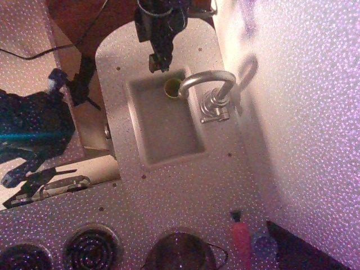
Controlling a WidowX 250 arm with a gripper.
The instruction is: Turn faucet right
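Observation.image: shiny arched silver faucet [209, 90] over sink [169, 121], gripper [159, 61] state unclear

1. Robot arm [157, 22]: black, bulky housing at the far edge of the counter; surface detail is lost in grainy, purple-tinted light.
2. Gripper [158, 61]: black, narrower than the housing above it, ending in a blunt, squared tip; individual fingers cannot be distinguished.
3. Cable [90, 28]: 1 thin black lead running from the picture's top edge, left of the arm, to its left edge.
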